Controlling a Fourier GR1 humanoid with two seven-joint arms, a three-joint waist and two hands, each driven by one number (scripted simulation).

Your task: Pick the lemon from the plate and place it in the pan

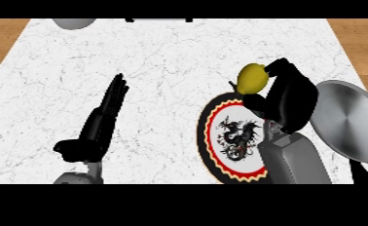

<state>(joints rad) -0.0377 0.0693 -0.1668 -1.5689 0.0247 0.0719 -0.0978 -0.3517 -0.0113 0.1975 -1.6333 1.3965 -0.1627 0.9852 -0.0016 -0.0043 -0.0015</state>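
White marble counter (173, 64), wooden floor (14, 35) beyond

One lemon (253, 78). One plate (223, 144), with a red and black rim and a dark dragon figure. One pan (346, 119), grey metal. Two black hands: a left hand (101, 118) and a right hand (287, 98). One white marbled table (173, 59). One grey round object (73, 23) at the far edge.
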